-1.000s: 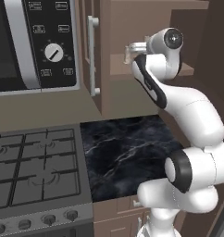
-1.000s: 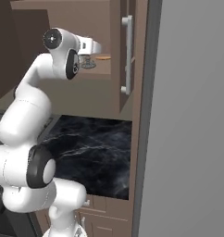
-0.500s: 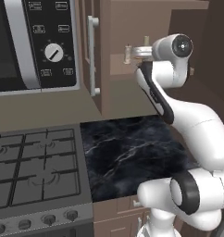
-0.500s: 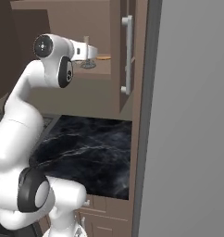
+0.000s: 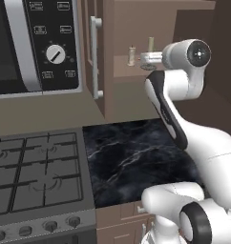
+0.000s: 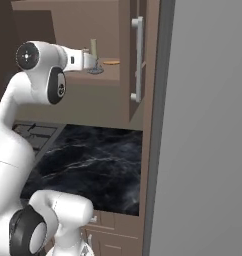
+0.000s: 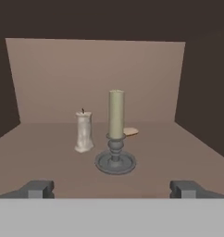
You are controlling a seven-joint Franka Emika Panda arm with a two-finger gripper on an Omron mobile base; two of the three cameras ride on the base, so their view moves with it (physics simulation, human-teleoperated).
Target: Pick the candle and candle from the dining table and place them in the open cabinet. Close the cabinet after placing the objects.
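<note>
The two-finger gripper (image 7: pixel 112 189) stands wide open and holds nothing, its dark tips set far apart at the front of the brown wooden wall cabinet's (image 7: pixel 49 162) shelf. Just ahead of it, between the lines of the two tips, the slim cream stick candle on a round grey dish base (image 7: pixel 115 139) stands upright on the shelf. The short cream stub candle (image 7: pixel 84 131) stands upright a little farther in and to the stick's left, apart from it. A small flat tan object (image 7: pixel 131 132) lies behind the stick candle.
</note>
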